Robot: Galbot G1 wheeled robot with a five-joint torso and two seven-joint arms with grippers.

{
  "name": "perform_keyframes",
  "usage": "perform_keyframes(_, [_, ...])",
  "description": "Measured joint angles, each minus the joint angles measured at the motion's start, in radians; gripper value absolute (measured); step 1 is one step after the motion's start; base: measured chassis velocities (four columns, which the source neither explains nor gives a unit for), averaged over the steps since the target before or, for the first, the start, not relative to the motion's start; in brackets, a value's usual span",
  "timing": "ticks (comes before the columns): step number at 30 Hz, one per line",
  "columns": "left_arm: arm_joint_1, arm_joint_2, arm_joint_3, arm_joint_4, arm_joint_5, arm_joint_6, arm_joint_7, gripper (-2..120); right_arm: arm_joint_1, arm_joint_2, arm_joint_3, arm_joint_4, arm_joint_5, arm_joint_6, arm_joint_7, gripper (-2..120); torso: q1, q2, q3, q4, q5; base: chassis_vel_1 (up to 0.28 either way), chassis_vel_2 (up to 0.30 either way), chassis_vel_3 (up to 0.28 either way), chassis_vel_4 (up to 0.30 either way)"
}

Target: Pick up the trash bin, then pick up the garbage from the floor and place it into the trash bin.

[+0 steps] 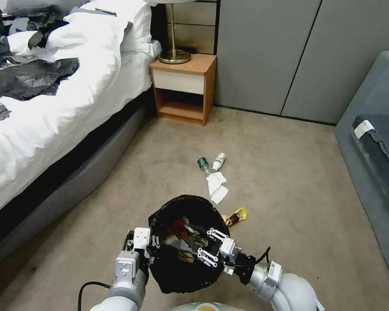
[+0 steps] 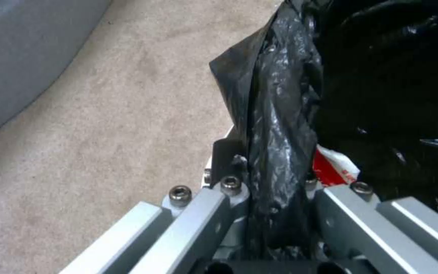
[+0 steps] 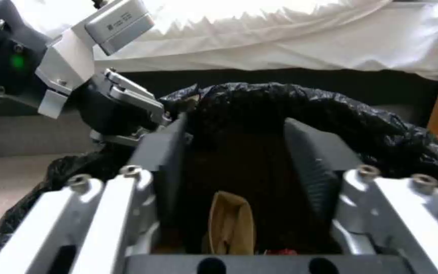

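Note:
The trash bin point(image 1: 183, 263), lined with a crinkled black bag, is held up off the carpet in front of me. My left gripper point(image 1: 154, 242) is shut on its near-left rim, and the bag fold point(image 2: 275, 125) sits pinched between its fingers point(image 2: 219, 198). My right gripper point(image 1: 204, 243) hangs open over the bin's mouth, fingers point(image 3: 310, 160) spread. A brown paper piece point(image 3: 232, 224) lies below them inside the bin, beside a red packet point(image 2: 333, 169). On the floor beyond lie two small bottles point(image 1: 202, 163) point(image 1: 219, 161), a white tissue point(image 1: 217, 186) and a gold wrapper point(image 1: 236, 216).
A white bed point(image 1: 52, 112) with black plastic bags on it runs along the left. A wooden nightstand point(image 1: 183, 88) with a brass lamp point(image 1: 174, 55) stands at the back. A grey sofa point(image 1: 376, 142) borders the right, and open carpet lies around the litter.

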Motion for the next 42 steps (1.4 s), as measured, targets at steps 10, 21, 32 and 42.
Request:
perform_keyframes(10, [-0.004,-0.001,0.001,0.0,0.002,0.001,0.0,1,-0.013,-0.01,0.013,0.023,0.002,0.009,0.0,93,0.0,0.0,0.0,0.0,0.0,0.0,0.0,0.0,0.0])
perform_keyframes(21, [-0.01,0.001,-0.016,0.009,-0.002,0.002,0.0,1,-0.06,0.014,0.063,0.262,0.036,0.035,0.241,114,0.0,0.0,0.0,0.0001,-0.0001,0.0,0.0,0.0,0.0])
perform_keyframes(32, [-0.026,0.004,-0.034,0.009,-0.012,-0.001,0.001,1,-0.171,0.066,0.119,0.432,-0.105,-0.006,0.698,111,0.0,0.0,0.0,-0.0001,-0.0002,0.0,0.0,0.0,0.0])
perform_keyframes(42, [-0.031,0.005,-0.047,0.002,-0.023,-0.005,0.002,1,-0.256,0.081,0.14,0.316,-0.13,0.005,0.834,100,0.0,0.0,0.0,0.0,0.0,0.0,0.0,0.0,0.0])
